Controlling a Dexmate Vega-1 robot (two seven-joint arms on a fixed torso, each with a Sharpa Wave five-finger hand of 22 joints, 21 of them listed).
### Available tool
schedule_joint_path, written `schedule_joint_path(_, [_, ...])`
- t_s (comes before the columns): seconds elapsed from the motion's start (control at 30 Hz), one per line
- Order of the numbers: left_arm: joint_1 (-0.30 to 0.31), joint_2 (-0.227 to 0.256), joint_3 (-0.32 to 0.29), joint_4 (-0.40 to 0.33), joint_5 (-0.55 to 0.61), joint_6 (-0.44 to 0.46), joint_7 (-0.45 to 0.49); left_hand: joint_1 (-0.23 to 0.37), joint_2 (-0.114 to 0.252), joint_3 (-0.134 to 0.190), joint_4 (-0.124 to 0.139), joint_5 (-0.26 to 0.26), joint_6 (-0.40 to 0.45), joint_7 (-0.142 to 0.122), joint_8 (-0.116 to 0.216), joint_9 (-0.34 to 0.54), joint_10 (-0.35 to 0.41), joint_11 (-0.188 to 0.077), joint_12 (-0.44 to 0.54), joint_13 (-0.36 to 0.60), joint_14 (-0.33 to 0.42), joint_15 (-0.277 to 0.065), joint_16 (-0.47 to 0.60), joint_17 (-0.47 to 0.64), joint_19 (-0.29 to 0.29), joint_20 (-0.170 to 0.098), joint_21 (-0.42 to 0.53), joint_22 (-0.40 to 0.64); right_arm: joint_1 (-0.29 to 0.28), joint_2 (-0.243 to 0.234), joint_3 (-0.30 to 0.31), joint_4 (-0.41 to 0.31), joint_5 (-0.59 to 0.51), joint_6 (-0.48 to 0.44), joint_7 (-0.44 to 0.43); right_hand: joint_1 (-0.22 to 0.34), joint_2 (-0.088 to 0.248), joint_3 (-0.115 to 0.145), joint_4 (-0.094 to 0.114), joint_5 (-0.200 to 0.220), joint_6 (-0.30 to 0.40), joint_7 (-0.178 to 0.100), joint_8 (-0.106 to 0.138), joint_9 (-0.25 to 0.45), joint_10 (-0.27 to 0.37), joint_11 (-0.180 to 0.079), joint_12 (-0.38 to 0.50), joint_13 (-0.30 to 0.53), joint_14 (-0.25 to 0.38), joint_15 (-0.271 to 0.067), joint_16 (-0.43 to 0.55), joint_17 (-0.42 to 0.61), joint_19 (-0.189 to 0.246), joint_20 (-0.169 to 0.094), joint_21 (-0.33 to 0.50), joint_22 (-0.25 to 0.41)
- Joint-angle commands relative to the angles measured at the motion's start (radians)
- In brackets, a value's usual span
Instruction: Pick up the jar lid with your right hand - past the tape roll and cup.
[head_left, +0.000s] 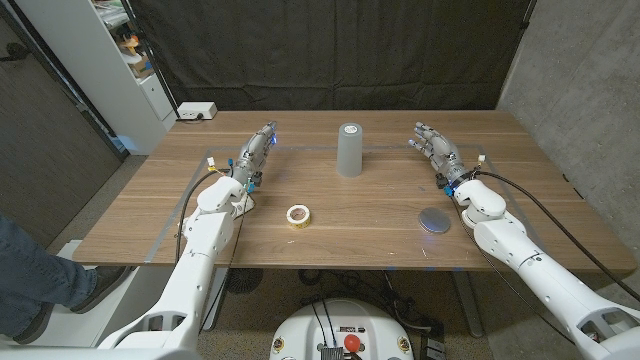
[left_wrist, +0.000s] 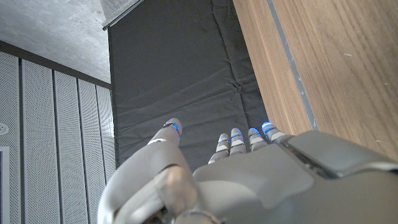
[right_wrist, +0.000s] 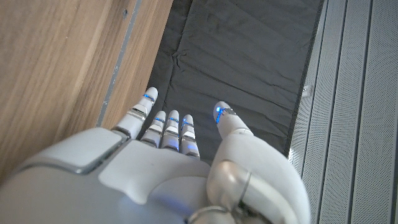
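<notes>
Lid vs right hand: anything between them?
No. Head view shows bare tabletop between the right hand and the lid; the forearm runs alongside.

A jar lid (head_left: 435, 220) is seen as a flat, round, grey disc lying on the wooden tabletop (head_left: 380, 225), toward the robot's right and near the front edge. It is untouched and lies just beside the right forearm. A tape roll (head_left: 298, 215) is seen as a small cream ring with an open centre, lying flat near the front edge, left of the middle and well apart from the lid. A cup (head_left: 349, 149) is seen as a tall grey cylinder standing upright at the middle of the tabletop, farther back than both.
</notes>
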Motion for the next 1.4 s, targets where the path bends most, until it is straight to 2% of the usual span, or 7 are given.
schedule_joint_path(0.03, [-0.011, -0.001, -0.003, 0.013, 0.006, 0.003, -0.008, 0.003, 0.009, -0.001, -0.004, 0.007, -0.005, 0.007, 0.006, 0.003, -0.009, 0.001, 0.007, -0.001, -0.009, 0.002, 0.002, 0.004, -0.026, 0.008, -0.004, 0.002, -0.007, -0.015, 0.004, -0.017, -0.003, 0.006, 0.012, 0.01, -0.002, 0.007, -0.001, 0.005, 0.002, -0.001, 0.004, 0.0, 0.003, -0.001, 0.002, 0.001, 0.002, 0.004, 0.001, 0.002, 0.004, 0.002, 0.004, 0.004])
schedule_joint_path(1.4, [-0.018, 0.005, -0.011, 0.029, 0.0, -0.004, -0.038, -0.003, 0.013, -0.003, -0.013, 0.007, -0.007, 0.007, 0.006, 0.003, -0.013, 0.001, 0.008, -0.005, -0.013, 0.003, 0.002, 0.004, -0.03, 0.008, -0.02, 0.003, -0.101, -0.095, 0.046, -0.148, -0.05, 0.034, -0.013, 0.021, -0.003, 0.001, -0.006, 0.005, -0.005, 0.001, 0.002, -0.003, -0.005, 0.002, -0.001, -0.009, -0.005, 0.006, 0.002, -0.011, -0.005, 0.004, 0.003, 0.004])
